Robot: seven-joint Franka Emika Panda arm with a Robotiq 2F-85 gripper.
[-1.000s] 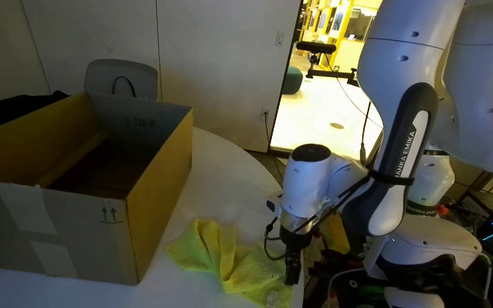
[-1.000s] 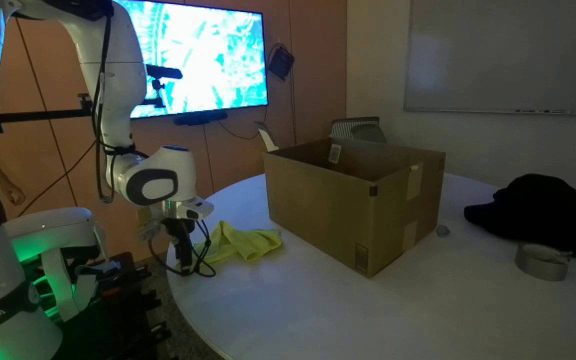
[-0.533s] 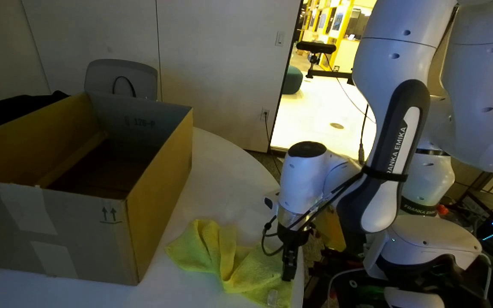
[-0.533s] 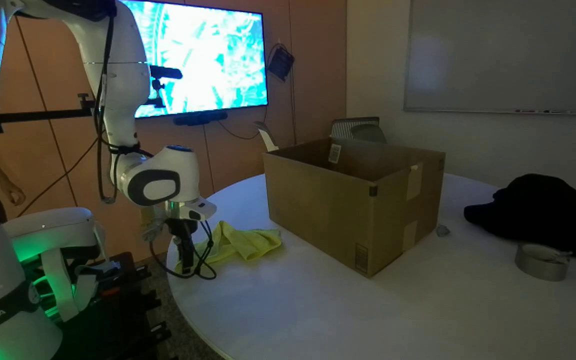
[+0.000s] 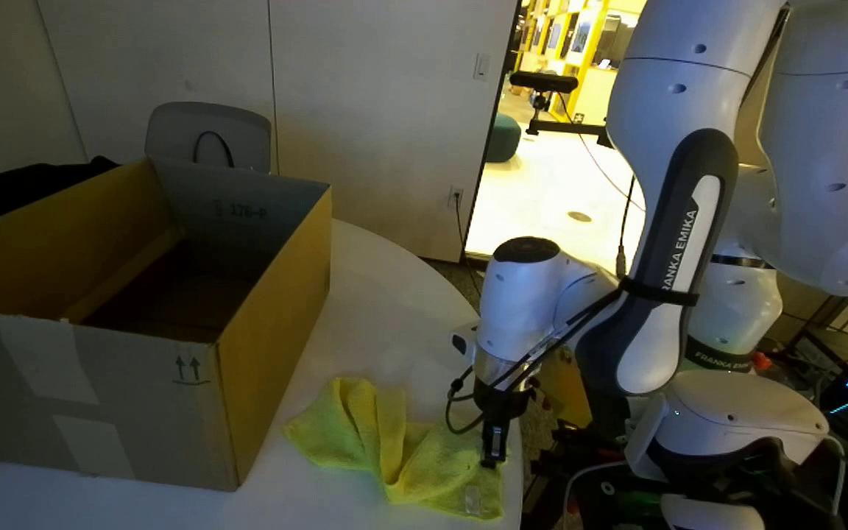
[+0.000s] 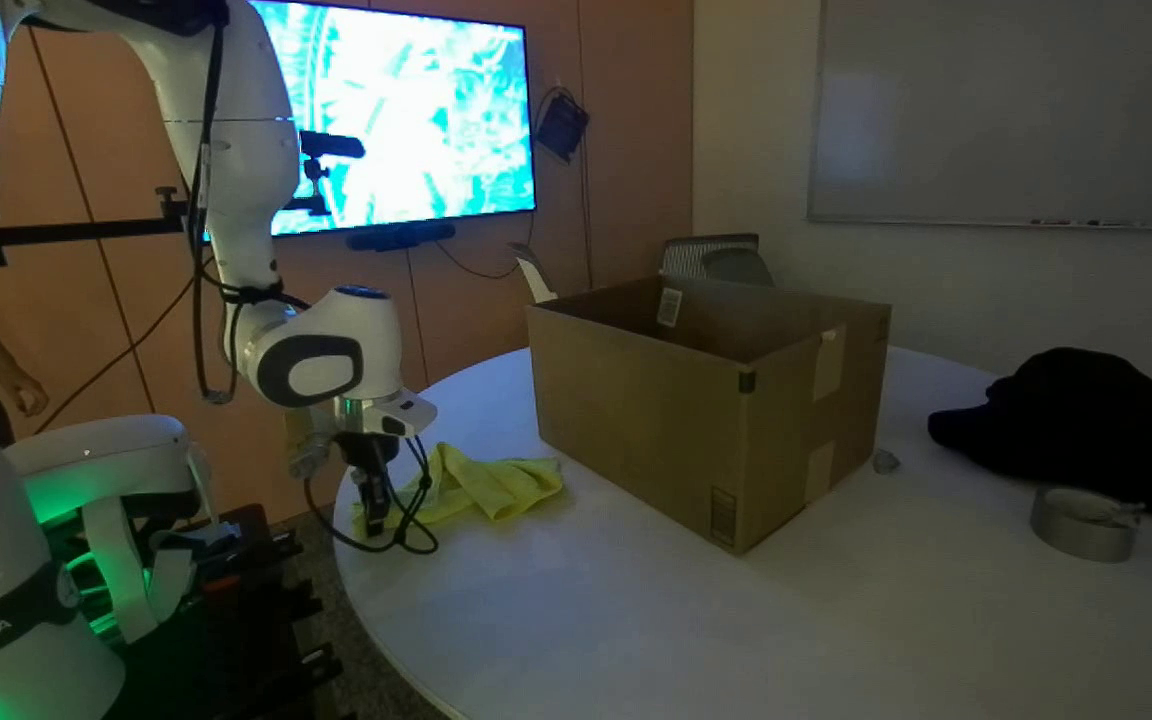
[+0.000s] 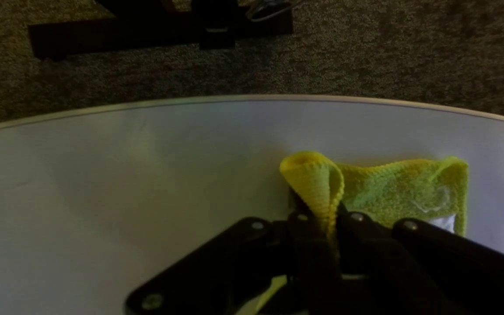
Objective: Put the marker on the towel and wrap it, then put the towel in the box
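Note:
A yellow towel [image 5: 365,427] lies crumpled on the white table beside the cardboard box, its corner with a pale tag nearest the table's edge. My gripper [image 7: 322,214] is shut on a pinched fold of that towel [image 7: 400,188]; the fold sticks up between the fingers in the wrist view. In both exterior views the gripper [image 5: 494,460] points down at the towel's end by the rim. The open-topped box [image 6: 636,430] stands upright on the table, and no towel shows in the part of its inside that is visible. The marker is hidden or out of view.
The table's curved edge [image 7: 252,99] runs close to the gripper. Past the box lie a black cloth [image 6: 1086,420], a grey tape roll [image 6: 1084,528] and a small crumpled scrap [image 6: 885,461]. A cable loop [image 6: 401,545] hangs beside the gripper.
The gripper has barely moved in the exterior views. Its jaws have come together on the towel, and the tagged corner has shifted a little.

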